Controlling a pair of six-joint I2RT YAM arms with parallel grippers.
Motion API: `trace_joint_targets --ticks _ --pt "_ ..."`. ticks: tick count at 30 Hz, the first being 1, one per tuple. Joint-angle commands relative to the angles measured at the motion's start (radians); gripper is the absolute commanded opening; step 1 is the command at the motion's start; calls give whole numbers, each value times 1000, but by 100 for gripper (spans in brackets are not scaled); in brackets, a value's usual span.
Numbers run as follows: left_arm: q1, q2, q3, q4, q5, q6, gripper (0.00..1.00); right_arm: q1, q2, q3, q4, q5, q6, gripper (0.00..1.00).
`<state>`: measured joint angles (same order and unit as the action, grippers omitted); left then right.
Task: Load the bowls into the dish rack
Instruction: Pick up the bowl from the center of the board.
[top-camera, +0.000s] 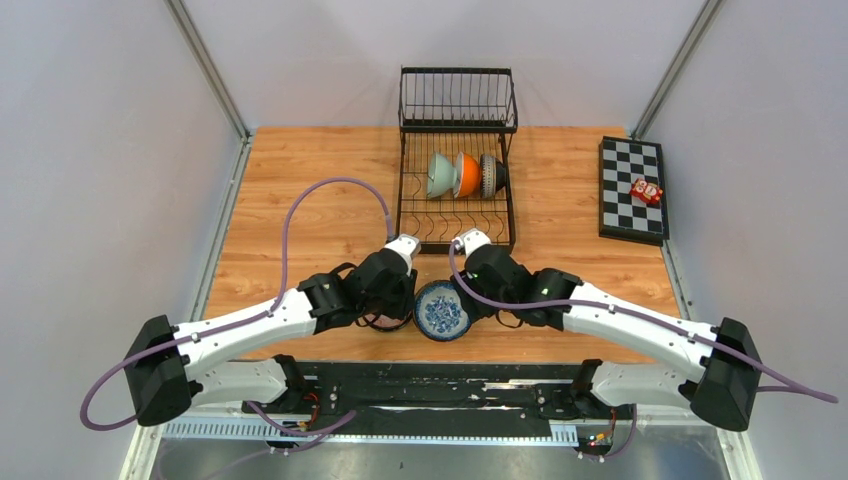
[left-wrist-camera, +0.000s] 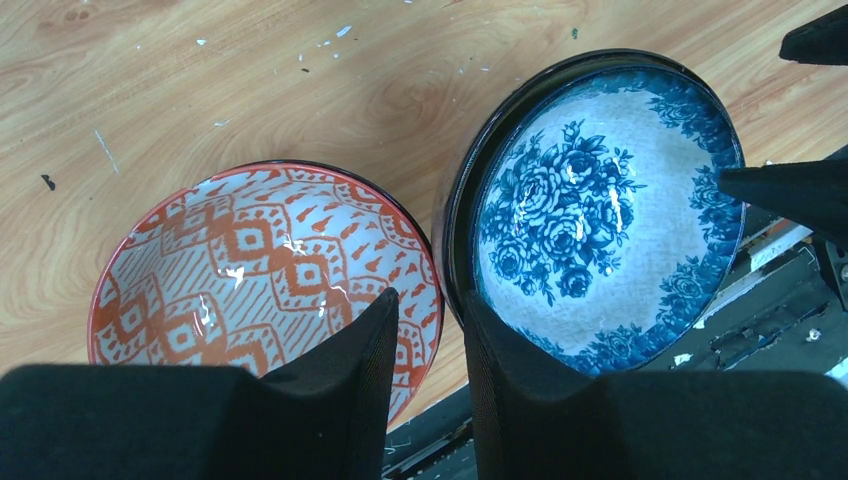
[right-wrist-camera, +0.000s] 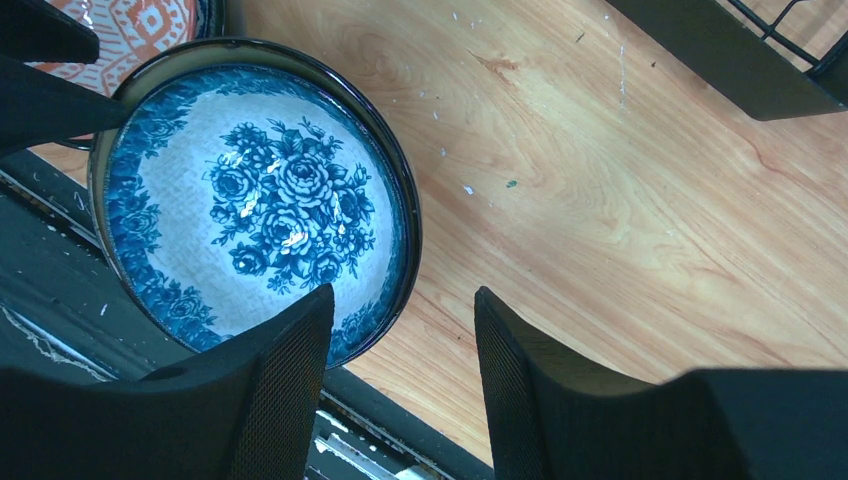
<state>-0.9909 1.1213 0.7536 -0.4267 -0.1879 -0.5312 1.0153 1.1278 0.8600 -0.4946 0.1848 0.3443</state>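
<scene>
A blue-and-white floral bowl (top-camera: 442, 310) is near the table's front edge between both grippers, and it also shows in the left wrist view (left-wrist-camera: 600, 210) and the right wrist view (right-wrist-camera: 250, 190). My left gripper (top-camera: 417, 306) (left-wrist-camera: 430, 300) is nearly closed above its left rim. My right gripper (top-camera: 468, 304) (right-wrist-camera: 403, 295) is open around the opposite rim without touching it. A red-patterned bowl (left-wrist-camera: 260, 270) sits on the table under my left gripper. The black wire dish rack (top-camera: 455, 215) holds a pale green bowl (top-camera: 440, 175), an orange bowl (top-camera: 466, 175) and a dark patterned bowl (top-camera: 489, 175) on edge.
A checkered board (top-camera: 625, 215) lies at the back right with a small red toy (top-camera: 646, 191) on it. The black front rail of the table (right-wrist-camera: 60, 300) runs just below the floral bowl. A purple cable (top-camera: 330, 190) loops over the table's left part.
</scene>
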Motion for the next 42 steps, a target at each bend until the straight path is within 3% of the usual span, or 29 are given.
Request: trace_joint_targets --ticks 1,27,30,36,42 --pt "-11 21 -11 12 -15 9 32 20 27 1 -27 25 11 57" --pt "-17 73 -36 13 -42 12 26 80 139 45 -45 127 35 52" --pt "-17 77 -36 11 -43 14 26 85 154 51 -48 137 38 45" --pt "-18 77 -33 12 -39 16 25 109 179 86 -77 188 41 15" --pt "-20 82 -31 13 -37 19 24 133 183 124 -108 240 41 9"
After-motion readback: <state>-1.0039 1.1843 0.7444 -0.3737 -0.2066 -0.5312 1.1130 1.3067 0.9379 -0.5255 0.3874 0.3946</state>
